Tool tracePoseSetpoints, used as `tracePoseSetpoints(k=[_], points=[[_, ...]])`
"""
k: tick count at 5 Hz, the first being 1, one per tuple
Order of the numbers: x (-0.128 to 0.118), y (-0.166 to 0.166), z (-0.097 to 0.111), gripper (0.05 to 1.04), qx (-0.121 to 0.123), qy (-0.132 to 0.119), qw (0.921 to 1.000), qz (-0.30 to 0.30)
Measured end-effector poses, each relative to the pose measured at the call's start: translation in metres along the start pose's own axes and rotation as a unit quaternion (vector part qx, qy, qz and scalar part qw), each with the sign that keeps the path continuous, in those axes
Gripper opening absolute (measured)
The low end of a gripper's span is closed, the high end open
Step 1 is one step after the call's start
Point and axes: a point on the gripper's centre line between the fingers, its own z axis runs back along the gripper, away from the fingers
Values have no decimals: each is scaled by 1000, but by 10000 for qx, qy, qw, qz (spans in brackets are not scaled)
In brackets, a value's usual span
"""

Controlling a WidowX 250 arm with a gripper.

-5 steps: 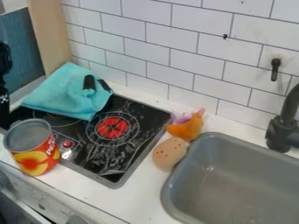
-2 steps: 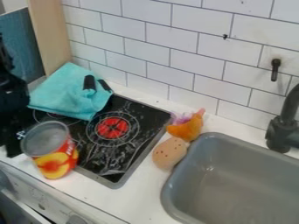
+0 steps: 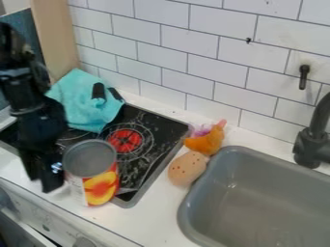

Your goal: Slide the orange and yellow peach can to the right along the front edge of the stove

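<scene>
- Camera view: the can (image 3: pixel 100 185) has shifted rightward with the pincer (image 3: pixel 49 179), now overlapping the stove's (image 3: pixel 161 140) front edge, nearer the sink (image 3: pixel 185 212).
- Pincer beside the can; cannot tell whether it is spread or pinching.
- Relocating the can seems under way.

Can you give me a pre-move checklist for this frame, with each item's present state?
1. Claw at the can: ok, right beside it.
2. Secure hold on the can: not ok.
3. Can's rim facing up: ok.
4. Can's base resting on a surface: ok.
5. Stove free of cloth: not ok, the turquoise cloth lies partly on it.
6. Speckled tan object outside the sink: ok, beside its rim.
</scene>
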Motion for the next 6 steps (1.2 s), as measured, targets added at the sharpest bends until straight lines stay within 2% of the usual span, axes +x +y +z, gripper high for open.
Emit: tracePoseSetpoints(k=[1, 2, 3, 4, 5, 6], points=[[4, -21, 5, 999, 97, -63, 9998, -186], [2, -18, 19, 999, 389, -163, 9991, 38], [-11, -8, 46, 999, 994, -281, 9936, 461], [-32, -7, 76, 999, 1342, -452, 9874, 707], [-36, -30, 95, 999, 1192, -748, 9893, 373], [-35, -65, 99, 999, 786, -831, 9934, -110]])
